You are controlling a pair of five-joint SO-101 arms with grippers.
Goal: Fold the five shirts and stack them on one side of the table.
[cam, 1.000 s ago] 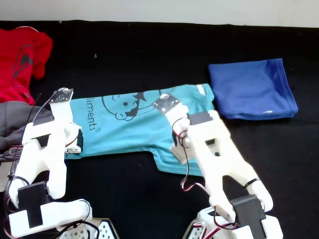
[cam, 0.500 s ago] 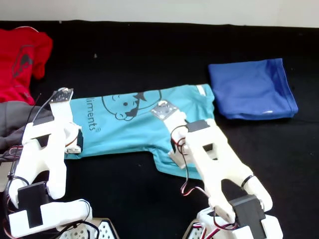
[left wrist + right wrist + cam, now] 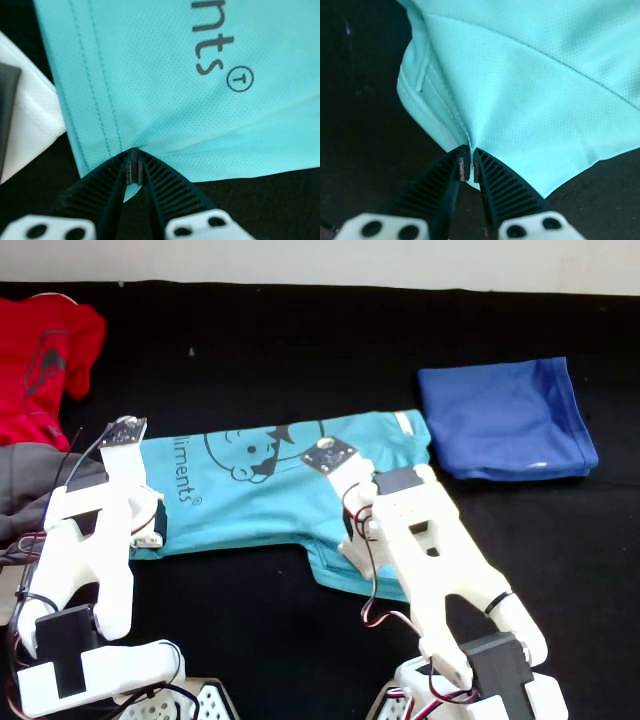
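Since the frame half a second back, the right arm (image 3: 430,540) has edged slightly up the frame after dipping toward the lower edge, while the left arm (image 3: 95,530) has kept still. The teal shirt (image 3: 260,495) lies spread across the middle of the black tabletop (image 3: 300,350), print side up. The left pincer (image 3: 134,167) is closed tight on the shirt's stitched hem at its left end, the cloth puckering into the tips. The right pincer (image 3: 468,167) is likewise clamped shut on a seamed edge of the same shirt, at its lower middle. A blue shirt (image 3: 505,420) lies folded in the upper right of the high view, just beside the teal shirt's right end. A red shirt (image 3: 40,360) is crumpled at the upper left, with a grey garment (image 3: 25,490) bunched just below it at the left edge.
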